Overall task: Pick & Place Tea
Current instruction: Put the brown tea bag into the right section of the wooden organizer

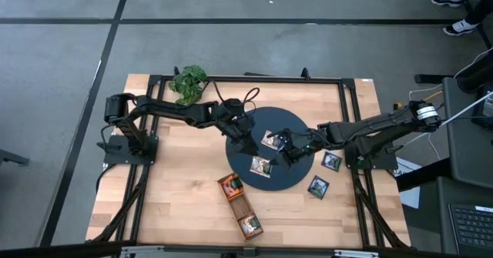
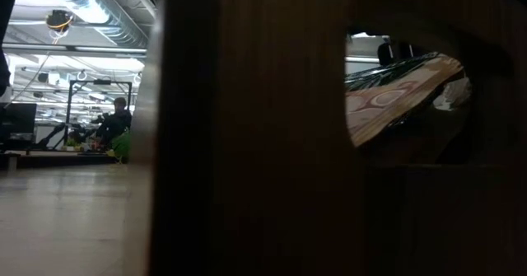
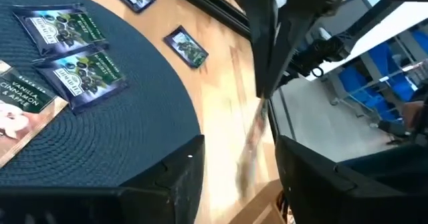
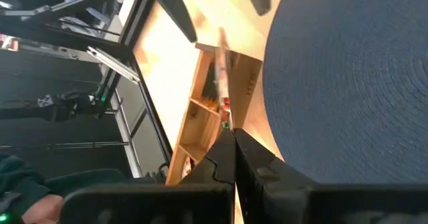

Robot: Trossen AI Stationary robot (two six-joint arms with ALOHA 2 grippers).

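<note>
The high view looks straight down on the whole table (image 1: 177,181). The low view sits at tabletop height, seemingly pressed against the compartment tray (image 2: 272,144). Both wrist views skim the round mat (image 3: 114,137), shared with overhead.

Left hand (image 1: 248,144) hangs open, fingers apart; right hand (image 1: 286,155) pinched shut, both arms reaching inward
</note>
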